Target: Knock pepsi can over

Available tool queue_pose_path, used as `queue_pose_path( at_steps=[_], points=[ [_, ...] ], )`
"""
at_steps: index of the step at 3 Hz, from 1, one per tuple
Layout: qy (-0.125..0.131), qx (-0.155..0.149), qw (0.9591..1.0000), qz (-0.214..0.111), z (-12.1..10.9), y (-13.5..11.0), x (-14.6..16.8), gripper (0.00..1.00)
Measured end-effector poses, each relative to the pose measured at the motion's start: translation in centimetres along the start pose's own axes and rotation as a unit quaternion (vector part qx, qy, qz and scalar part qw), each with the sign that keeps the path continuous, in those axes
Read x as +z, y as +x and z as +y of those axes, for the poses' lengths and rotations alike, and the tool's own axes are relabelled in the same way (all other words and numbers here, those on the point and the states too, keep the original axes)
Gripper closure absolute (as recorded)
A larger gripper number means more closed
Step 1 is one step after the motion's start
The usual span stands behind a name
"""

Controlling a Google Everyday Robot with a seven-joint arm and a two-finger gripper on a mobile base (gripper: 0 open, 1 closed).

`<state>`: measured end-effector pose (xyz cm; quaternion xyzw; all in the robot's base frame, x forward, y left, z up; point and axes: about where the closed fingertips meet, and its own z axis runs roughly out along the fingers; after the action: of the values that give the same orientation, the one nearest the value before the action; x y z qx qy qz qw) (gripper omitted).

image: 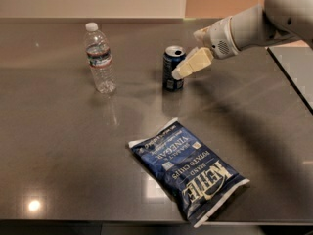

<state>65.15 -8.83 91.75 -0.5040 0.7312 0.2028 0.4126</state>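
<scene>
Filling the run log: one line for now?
gripper at pepsi can, contact unclear; can upright; water bottle upright; chip bag flat

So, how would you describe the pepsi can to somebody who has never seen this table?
On the dark table, look toward the far side, right of the clear water bottle and beyond the blue chip bag. The pepsi can stands upright there, with the end effector at its right side. It is the only short, dark blue metal can with a silver top.

gripper at pepsi can: matt plastic, perhaps | can: glossy metal | table: polished
</scene>
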Motion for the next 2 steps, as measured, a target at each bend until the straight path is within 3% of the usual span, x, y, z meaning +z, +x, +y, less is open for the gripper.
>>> queue_pose_path(
  at_steps=[1,2],
  points=[
    [-0.025,-0.002,0.9996,-0.012,1.4,-0.3,2.6,0.00],
    [-0.041,-0.003,0.9990,-0.017,2.2,-0.4,4.0,0.17]
  ],
)
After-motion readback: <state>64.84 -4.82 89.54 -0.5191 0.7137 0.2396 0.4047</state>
